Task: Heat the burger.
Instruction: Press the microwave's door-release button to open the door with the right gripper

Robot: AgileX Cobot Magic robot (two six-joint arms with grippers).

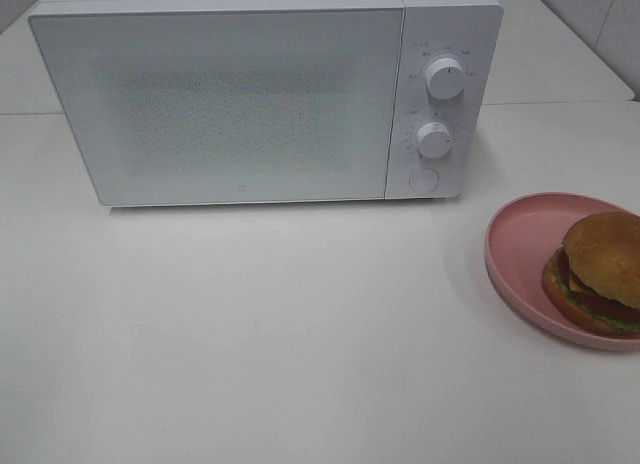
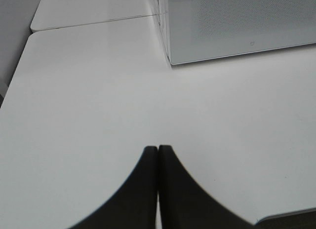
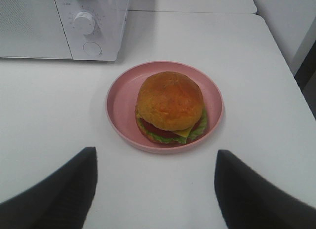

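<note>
White table (image 3: 49, 115), burger (image 3: 170, 105) just beyond right claw (image 3: 155, 151)

Left pincer (image 2: 158, 150) closed, right pincer (image 3: 155, 154) spread wide

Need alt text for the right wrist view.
A burger sits on a pink plate on a white table, ahead of the right gripper, its jaws open and empty. A white microwave stands beyond the plate.

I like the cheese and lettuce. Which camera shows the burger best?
The right wrist view: the whole burger sits mid-picture on the pink plate, with tomato, cheese and lettuce showing. The exterior high view cuts it off at the right edge. The left wrist view shows none of it.
</note>
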